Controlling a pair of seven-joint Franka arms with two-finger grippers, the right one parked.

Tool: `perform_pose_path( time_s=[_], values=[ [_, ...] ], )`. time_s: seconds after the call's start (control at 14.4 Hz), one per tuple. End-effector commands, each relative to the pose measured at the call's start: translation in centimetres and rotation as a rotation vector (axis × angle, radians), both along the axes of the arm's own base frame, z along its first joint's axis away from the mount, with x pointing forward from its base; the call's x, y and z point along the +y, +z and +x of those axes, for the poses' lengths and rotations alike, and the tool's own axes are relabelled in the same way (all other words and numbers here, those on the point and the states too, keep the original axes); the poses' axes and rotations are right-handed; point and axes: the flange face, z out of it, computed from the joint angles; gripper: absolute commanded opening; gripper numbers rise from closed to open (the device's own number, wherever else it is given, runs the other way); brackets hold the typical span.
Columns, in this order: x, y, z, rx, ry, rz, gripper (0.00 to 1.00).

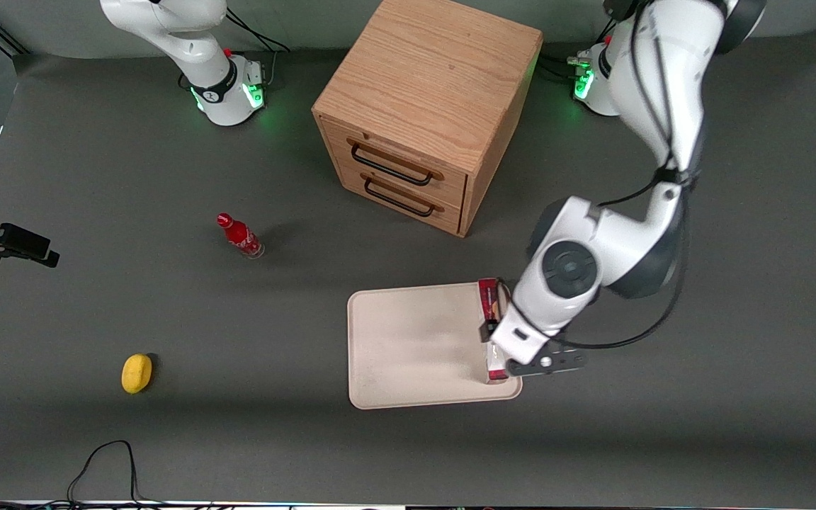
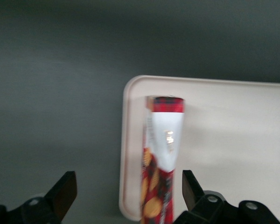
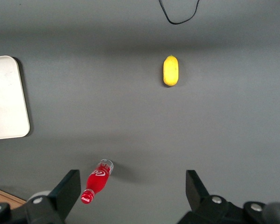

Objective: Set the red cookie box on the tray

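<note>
On the tray [image 1: 408, 347], along its edge toward the working arm's end, lies the red cookie box [image 2: 162, 158], flat on the tray floor just inside the rim, long axis parallel w/ that edge. Left gripper [image 2: 126, 193] hovers directly above it, fingers spread wide, touching neither side: box looks released, so placement prob. done. Arm's wrist hides only the middle of the box from the front. Farther off: drawer unit [image 1: 426, 106], small red bottle [image 1: 240, 236], yellow object [image 1: 137, 373], all well apart.
</note>
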Motion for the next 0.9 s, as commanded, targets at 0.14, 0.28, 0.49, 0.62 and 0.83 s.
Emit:
perform_pose_path(
  time_s=[0.14,0.28,0.49,0.62,0.83],
  values=[
    [9.6,10.7,-6.4,0.122,-0.052,0.049,1.00],
    [13.9,14.3,-9.2,0.161,-0.076,0.058,1.00],
    [20.1,16.8,-14.5,0.158,-0.109,0.063,1.00],
    [22.9,18.3,-17.1,0.144,-0.149,0.065,1.00],
    [23.9,20.7,-20.1,0.164,-0.165,0.072,1.00]
  ],
)
